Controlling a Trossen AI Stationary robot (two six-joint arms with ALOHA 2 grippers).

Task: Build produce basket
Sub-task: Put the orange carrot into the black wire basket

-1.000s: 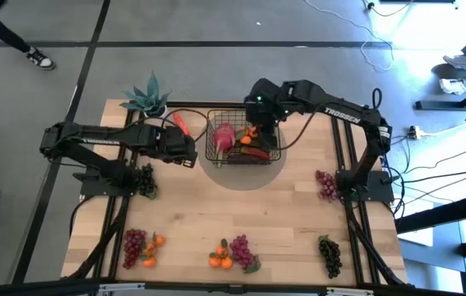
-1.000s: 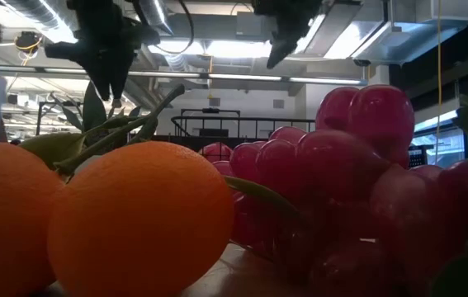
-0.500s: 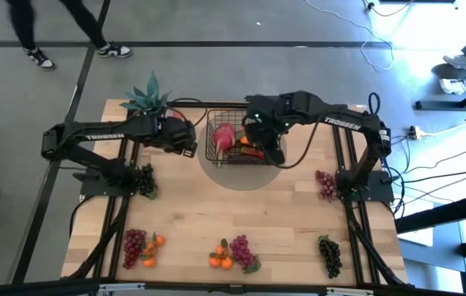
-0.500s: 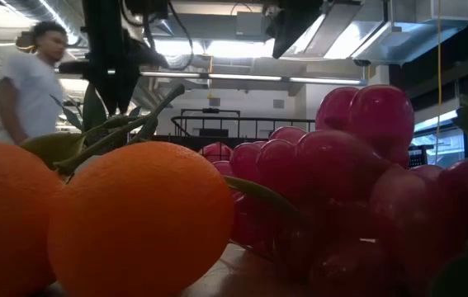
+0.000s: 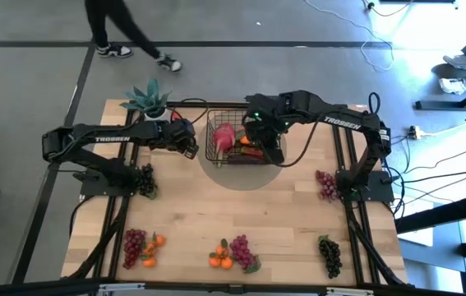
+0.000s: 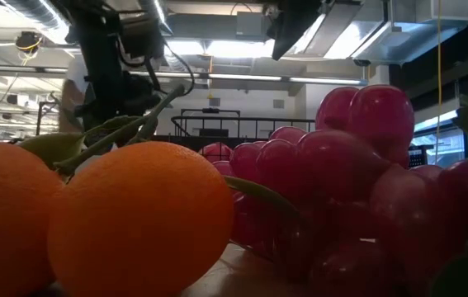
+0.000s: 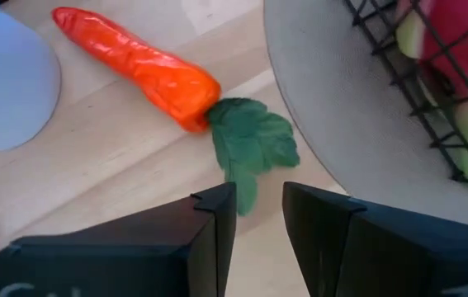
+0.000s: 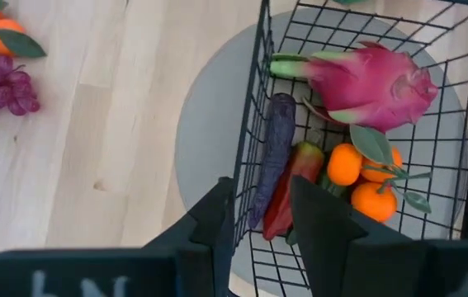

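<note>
- Left gripper (image 7: 258,206) hangs over the pale wooden desk (image 5: 241,222), just beside the rectangular black wire-mesh basket (image 5: 243,141). Its fingers (image 7: 209,223) stand narrowly parted and hold nothing.
- The glossy orange toy carrot with green fabric leaves (image 7: 147,70) lies on the desk beyond them, outside the basket. Risk: closing on the leaves alone; the floppy fabric could slip and drop the carrot.
- Right gripper (image 8: 262,206) hovers at the basket's wire wall, fingers part open and empty. Risk: a fingertip catching the mesh and dragging the basket off its round grey mat (image 8: 209,148).
- The basket already holds a pink-red dragon fruit (image 8: 366,78), a dark eggplant (image 8: 276,148), a red pepper (image 8: 293,186) and small oranges (image 8: 357,181); a jolt could spill them.
- Both arms crowd the basket; collision is possible.
</note>
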